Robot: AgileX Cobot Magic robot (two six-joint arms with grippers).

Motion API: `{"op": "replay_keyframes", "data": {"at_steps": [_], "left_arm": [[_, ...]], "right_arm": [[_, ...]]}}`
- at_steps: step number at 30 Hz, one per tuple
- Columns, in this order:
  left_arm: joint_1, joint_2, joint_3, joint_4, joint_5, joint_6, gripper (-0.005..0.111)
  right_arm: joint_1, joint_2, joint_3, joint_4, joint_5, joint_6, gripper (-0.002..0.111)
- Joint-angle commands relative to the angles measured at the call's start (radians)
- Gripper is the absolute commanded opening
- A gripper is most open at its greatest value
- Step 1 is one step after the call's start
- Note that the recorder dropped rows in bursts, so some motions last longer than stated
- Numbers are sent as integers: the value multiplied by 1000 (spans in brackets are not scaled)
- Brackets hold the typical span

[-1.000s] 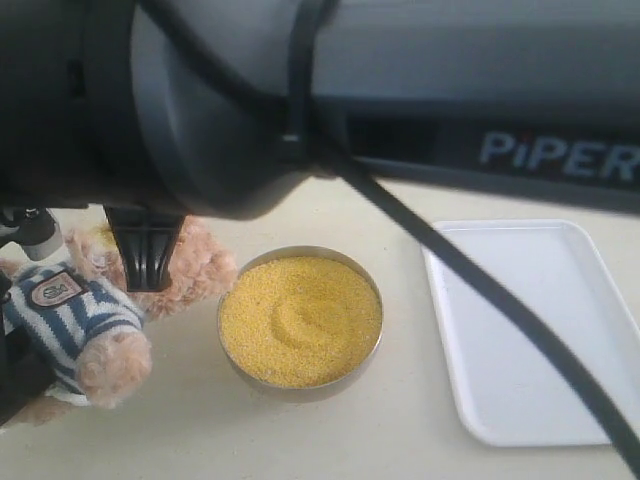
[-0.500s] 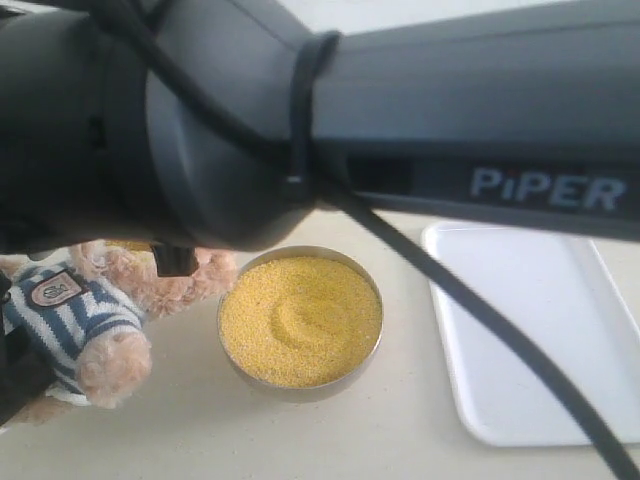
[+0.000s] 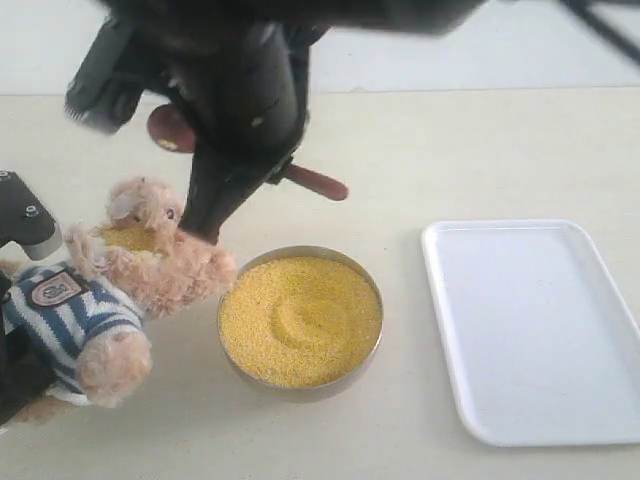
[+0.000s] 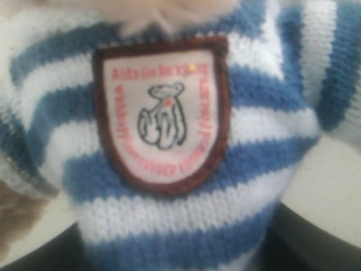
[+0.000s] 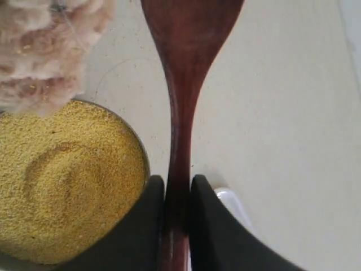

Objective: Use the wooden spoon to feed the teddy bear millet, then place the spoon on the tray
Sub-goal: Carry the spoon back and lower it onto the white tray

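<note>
Wooden spoon (image 3: 165, 128) hangs in the air at 11 o'clock from the metal bowl (image 3: 300, 391) of millet (image 3: 300, 320), just above the teddy bear (image 3: 75, 315)'s head and well apart from the tray (image 3: 530, 425) at the bowl's 3 o'clock. A second ago the right arm's casing filled the room view. Now it has swung clear, and loose grains (image 3: 130, 238) lie under the bear's muzzle. Feeding looks done, with the tray leg next. The right wrist view shows the right gripper (image 5: 177, 182) pinching the spoon's handle. Left wrist view gives just striped shirt and badge (image 4: 161, 113). The left gripper (image 3: 15, 375) seems clamped round the bear's middle.
</note>
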Motion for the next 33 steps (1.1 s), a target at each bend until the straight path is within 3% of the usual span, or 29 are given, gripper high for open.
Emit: {"op": "replay_keyframes", "data": {"at_steps": [1, 7, 14, 22, 25, 33], "left_arm": [[-8, -10, -5, 3, -19, -55, 4], [-8, -12, -5, 11, -28, -95, 4], [-8, -12, -36, 11, -45, -293, 4], [-8, -12, -52, 108, -58, -489, 4], [-8, -12, -52, 108, -67, -494, 4], [-8, -12, -52, 108, -95, -512, 4]], "right_arm": [[-178, -104, 24, 240, 8, 21, 0], [-350, -263, 242, 315, 3, 66, 0], [-555, -390, 633, 340, -134, 112, 0], [-708, -397, 1005, 417, -521, 178, 0], [-742, -384, 1063, 428, -628, 200, 0], [-749, -257, 1069, 428, -704, 200, 0]]}}
